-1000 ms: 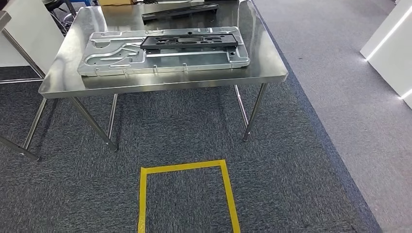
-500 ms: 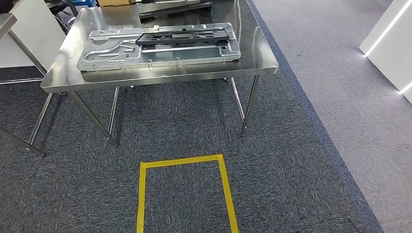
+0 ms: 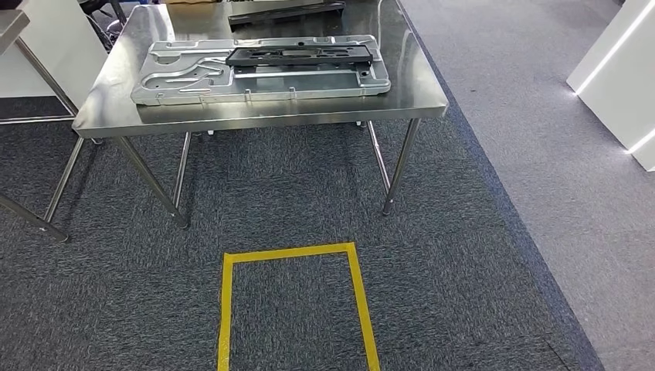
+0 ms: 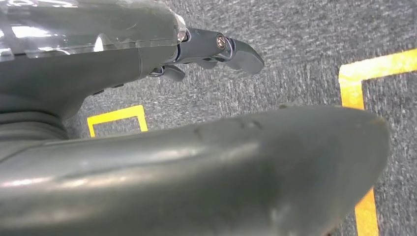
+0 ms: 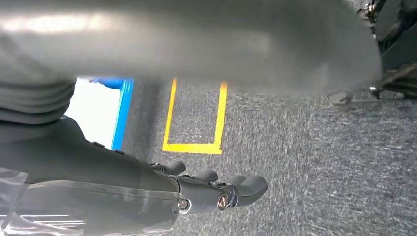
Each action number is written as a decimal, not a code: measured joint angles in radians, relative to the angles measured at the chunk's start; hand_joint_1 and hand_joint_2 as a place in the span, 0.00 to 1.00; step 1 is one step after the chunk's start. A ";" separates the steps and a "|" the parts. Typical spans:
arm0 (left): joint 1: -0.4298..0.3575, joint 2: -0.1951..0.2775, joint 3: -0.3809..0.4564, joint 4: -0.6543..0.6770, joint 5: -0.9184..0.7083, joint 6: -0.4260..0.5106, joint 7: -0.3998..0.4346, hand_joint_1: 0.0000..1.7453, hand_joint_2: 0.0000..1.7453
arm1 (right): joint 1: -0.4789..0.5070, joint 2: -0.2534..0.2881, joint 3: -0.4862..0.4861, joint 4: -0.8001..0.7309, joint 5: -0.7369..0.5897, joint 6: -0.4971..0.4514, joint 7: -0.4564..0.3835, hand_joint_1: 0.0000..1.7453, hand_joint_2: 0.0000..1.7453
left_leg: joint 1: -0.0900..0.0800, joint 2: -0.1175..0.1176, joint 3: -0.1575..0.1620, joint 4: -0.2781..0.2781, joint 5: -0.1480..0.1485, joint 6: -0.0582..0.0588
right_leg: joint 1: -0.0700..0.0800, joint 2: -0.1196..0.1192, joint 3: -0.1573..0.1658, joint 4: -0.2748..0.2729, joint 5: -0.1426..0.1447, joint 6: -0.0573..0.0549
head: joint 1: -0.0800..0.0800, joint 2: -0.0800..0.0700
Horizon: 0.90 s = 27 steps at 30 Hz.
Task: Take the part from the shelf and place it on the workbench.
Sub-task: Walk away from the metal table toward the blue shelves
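**Both hands empty at the sides, desk ahead across the carpet**

The steel desk [image 3: 255, 108] is seen from the head view, well apart from the robot across grey carpet [image 3: 293, 193], with a yellow tape square [image 3: 297, 253] marked on the floor between. On the desk lies a large grey metal plate [image 3: 193, 77], and a black frame part [image 3: 300, 55] rests flat on top of it; a second dark part [image 3: 286, 11] lies at the far edge and is cut off by the picture's border. No shelf is to be seen, so it cannot be told whether the black frame part is the task's own piece, already laid down, or whether another is to be fetched.

The left hand [image 4: 211, 51] hangs over the carpet near the tape; its fingers [image 4: 243, 54] are loosely curled together and nothing is held. The right hand [image 5: 216, 191] hangs likewise, its fingers [image 5: 251, 186] lightly bent side by side around nothing.

The step in hand is judged to be a walking one, not a grasping one. If a part is yet to be taken, the next move calls for the shelf to be brought into view and approached.

Much of each wrist view is blocked by a blurred grey body part close to the lens, and the desk's far side is cut off.
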 joint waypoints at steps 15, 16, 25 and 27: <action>-0.001 0.001 0.000 0.000 -0.001 0.001 0.001 0.00 1.00 | -0.003 -0.001 -0.001 0.000 -0.004 -0.014 0.023 0.00 0.75 | 0.001 -0.001 -0.014 0.012 0.005 -0.030 | 0.013 0.002 0.051 -0.133 0.048 -0.027 | 0.000 0.000; -0.001 0.002 0.001 0.000 0.000 0.001 0.001 0.00 1.00 | -0.003 -0.001 -0.002 0.000 -0.005 -0.015 0.020 0.00 1.00 | 0.001 -0.001 -0.014 0.012 0.005 -0.030 | 0.013 0.002 0.051 -0.133 0.048 -0.027 | 0.000 0.000; 0.010 0.006 -0.058 0.000 0.091 0.002 0.009 0.00 0.00 | 0.009 -0.007 0.061 -0.005 -0.099 -0.021 0.004 0.00 0.75 | -0.002 -0.001 -0.015 0.013 0.005 -0.030 | 0.012 0.002 0.051 -0.133 0.049 -0.025 | 0.000 0.000; 0.016 0.008 -0.090 0.000 0.126 0.003 0.016 0.00 0.00 | 0.015 -0.010 0.093 -0.009 -0.138 -0.022 -0.001 0.00 0.25 | -0.002 -0.001 -0.016 0.014 0.005 -0.030 | 0.012 0.002 0.050 -0.133 0.049 -0.025 | 0.000 0.000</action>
